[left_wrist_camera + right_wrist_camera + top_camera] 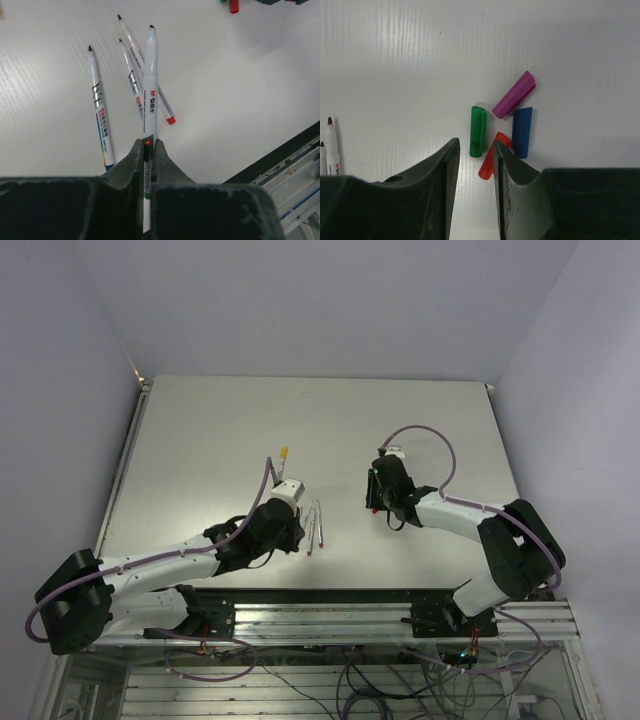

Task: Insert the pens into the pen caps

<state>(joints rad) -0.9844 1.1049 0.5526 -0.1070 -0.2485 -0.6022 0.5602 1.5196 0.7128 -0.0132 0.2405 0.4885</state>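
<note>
We read this as the pick-a-cap step. The left claw (148, 146) is clamped on the held pen (150, 85) near its rear end, nib pointing fwd, clear of the table (250, 420). The nib looks dark and its colour is too small to call, tho a green mark shows btwn the fingers, so we'd guess green. The right claw (475, 145) hangs low w/ jaws apart, nothing in it.

Places, all vs the green cap (478, 131), which lies just ahead of the right claw's gap:
- The red cap (489, 162) is just beside it on the right, tilted, its near end partly behind one finger.
- The blue cap (522, 131) is right of that, approx. parallel to the green one.
- The purple cap (514, 94) lies beyond, slanted, by the blue cap's far end; touching or not, we can't tell.
- The held pen is well left of the green cap.
- Three loose pens (100, 110) lie uncapped btwn the two.
- A yellow-capped pen (284, 453) lies further left and back, prob. already done.

Next: the right claw must close on one cap only. That's tight, since green and red crowd the gap. It then lifts the cap w/ the open end toward the held pen, and both arms line up nib and bore.

Look: the pens are thin white barrels w/ dark print; the caps are short, glossy and stubby.
</note>
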